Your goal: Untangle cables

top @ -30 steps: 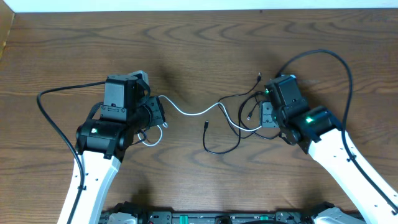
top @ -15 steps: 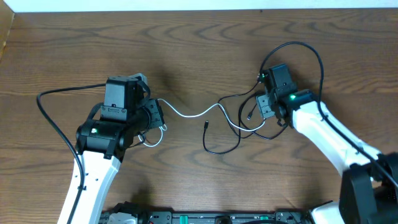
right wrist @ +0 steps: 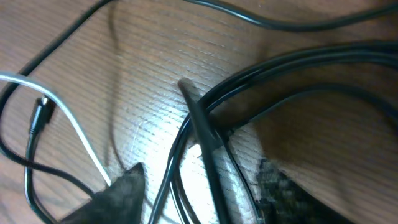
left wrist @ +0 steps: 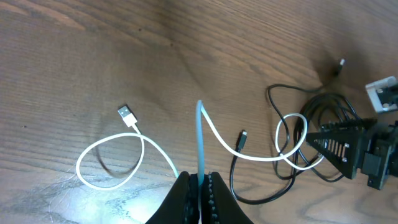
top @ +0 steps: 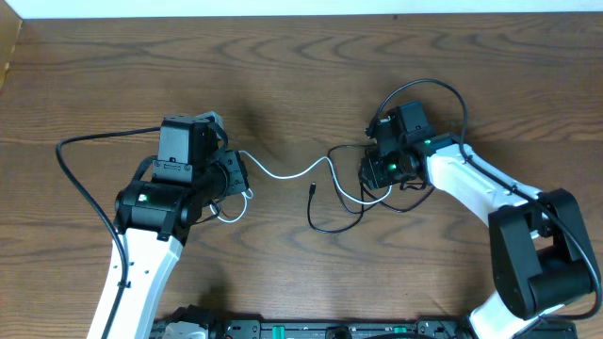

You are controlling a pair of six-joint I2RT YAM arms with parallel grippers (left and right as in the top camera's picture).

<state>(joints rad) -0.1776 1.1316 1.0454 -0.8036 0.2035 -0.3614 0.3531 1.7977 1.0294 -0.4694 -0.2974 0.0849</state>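
Observation:
A white cable (top: 283,173) runs from my left gripper (top: 243,175) across the table into a tangle of thin black cables (top: 332,226). In the left wrist view my left gripper (left wrist: 200,186) is shut on the white cable (left wrist: 249,155), whose loose end loops to a USB plug (left wrist: 126,115). My right gripper (top: 373,171) sits low over the black tangle. In the right wrist view it (right wrist: 199,180) is open, with several black cords (right wrist: 205,130) lying between its fingers. The white cable (right wrist: 18,81) passes at the left.
A small black plug end (top: 313,188) lies between the two arms. Thicker black arm cables arc behind each gripper. The wooden table's back edge (top: 283,15) meets a white wall.
My right arm has swung left and turned, bringing its gripper down onto the black tangle. The left arm and the white cable have stayed in place.

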